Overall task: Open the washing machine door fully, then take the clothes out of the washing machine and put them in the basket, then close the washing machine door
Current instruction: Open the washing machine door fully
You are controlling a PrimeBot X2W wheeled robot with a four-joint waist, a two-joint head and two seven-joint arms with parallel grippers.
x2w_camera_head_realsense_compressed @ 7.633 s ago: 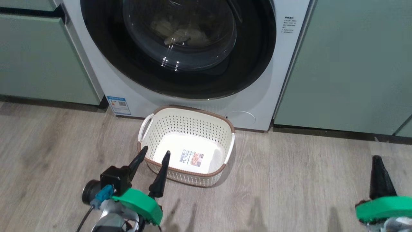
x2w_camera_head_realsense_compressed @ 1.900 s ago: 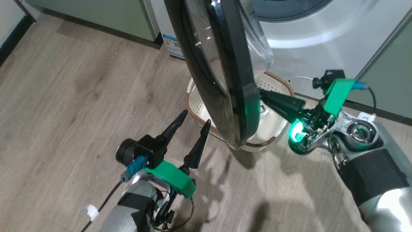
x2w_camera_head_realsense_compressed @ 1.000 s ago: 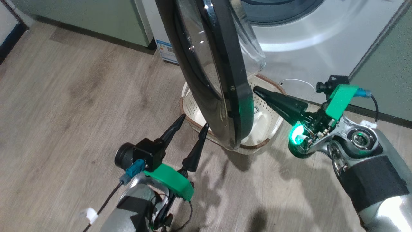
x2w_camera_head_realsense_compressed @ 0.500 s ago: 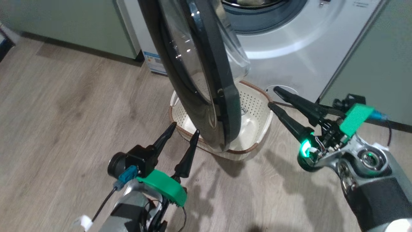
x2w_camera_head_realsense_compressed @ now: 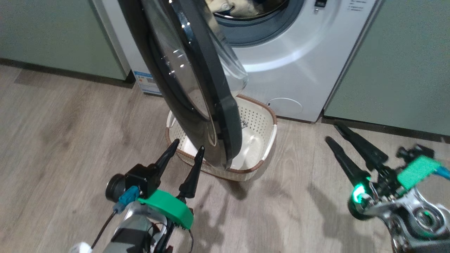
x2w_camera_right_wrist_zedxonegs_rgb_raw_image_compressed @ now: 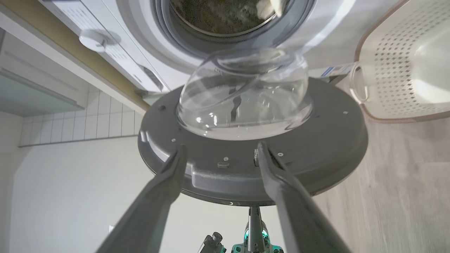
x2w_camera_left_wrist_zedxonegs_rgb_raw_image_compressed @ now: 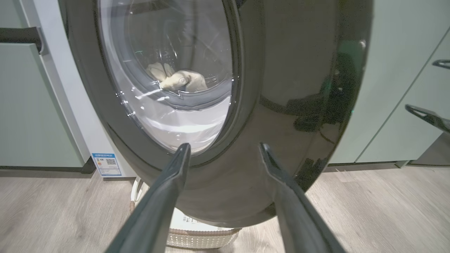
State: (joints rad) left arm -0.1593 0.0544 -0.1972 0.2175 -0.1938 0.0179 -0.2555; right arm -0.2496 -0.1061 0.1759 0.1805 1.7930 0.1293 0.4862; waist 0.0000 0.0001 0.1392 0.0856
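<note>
The washing machine door stands swung out from the white washing machine, its black edge toward me. Cream clothes lie in the drum, and show through the door glass in the left wrist view. The cream basket sits on the floor under the door, with nothing in it. My left gripper is open, just short of the door's outer face. My right gripper is open, to the right of the basket and apart from the door, facing its grey inner side.
Sage-green cabinets flank the washer, and dark cabinet handles stick out on the right. The wood floor stretches to the left. A blue sticker and a round service flap mark the washer's lower front.
The door, shut at first, now stands open. My right gripper has left the door's edge and drawn back to the right. The head camera has shifted; the left gripper keeps its pose.
</note>
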